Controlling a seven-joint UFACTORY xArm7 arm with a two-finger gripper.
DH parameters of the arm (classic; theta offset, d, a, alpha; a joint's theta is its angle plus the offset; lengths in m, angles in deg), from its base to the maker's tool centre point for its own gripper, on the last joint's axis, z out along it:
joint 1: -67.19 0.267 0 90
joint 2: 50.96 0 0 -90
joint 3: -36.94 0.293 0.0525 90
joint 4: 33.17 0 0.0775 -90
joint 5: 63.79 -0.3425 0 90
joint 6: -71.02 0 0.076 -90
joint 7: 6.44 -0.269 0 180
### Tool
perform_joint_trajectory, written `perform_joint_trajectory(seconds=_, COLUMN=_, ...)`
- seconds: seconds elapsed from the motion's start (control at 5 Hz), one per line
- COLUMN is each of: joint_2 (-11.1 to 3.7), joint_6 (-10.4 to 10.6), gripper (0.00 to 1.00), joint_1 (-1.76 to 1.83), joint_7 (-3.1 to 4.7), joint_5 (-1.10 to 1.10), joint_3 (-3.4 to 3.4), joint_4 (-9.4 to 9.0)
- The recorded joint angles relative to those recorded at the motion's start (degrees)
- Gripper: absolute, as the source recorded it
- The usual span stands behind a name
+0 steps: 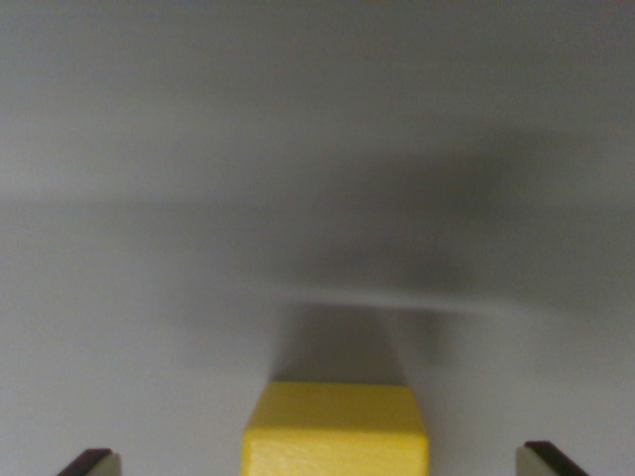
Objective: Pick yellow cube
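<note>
A yellow cube (335,428) rests on the grey surface at the bottom middle of the wrist view, its lower part cut off by the frame edge. My gripper (317,464) is open: one fingertip (91,463) shows at the bottom left and the other at the bottom right (548,460). The cube lies between them, a little nearer the wrist view's right, with a wide gap on each side. Neither fingertip touches it.
A plain grey surface (198,149) fills the rest of the view. A dark blurred shadow (437,248) spreads above and behind the cube.
</note>
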Motion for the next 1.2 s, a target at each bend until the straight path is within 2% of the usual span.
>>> perform_joint_trajectory(seconds=0.2, joint_2=0.0, joint_6=0.0, gripper=0.0, joint_1=0.0, joint_7=0.0, joint_5=0.0, joint_3=0.0, joint_4=0.0)
perform_joint_trajectory(seconds=0.4, joint_2=-1.2, joint_6=1.37, gripper=0.0, joint_1=0.0, joint_7=0.03, joint_5=-0.2, joint_3=0.03, joint_4=-0.53)
perform_joint_trajectory(seconds=0.6, joint_2=-1.2, joint_6=1.37, gripper=0.0, joint_1=0.0, joint_7=0.03, joint_5=-0.2, joint_3=0.03, joint_4=-0.53)
perform_joint_trajectory(seconds=0.8, joint_2=-2.1, joint_6=2.4, gripper=0.0, joint_1=0.01, joint_7=0.05, joint_5=-0.35, joint_3=0.06, joint_4=-0.92)
perform_joint_trajectory(seconds=1.2, joint_2=-2.6, joint_6=2.97, gripper=0.0, joint_1=0.01, joint_7=0.06, joint_5=-0.43, joint_3=0.07, joint_4=-1.14)
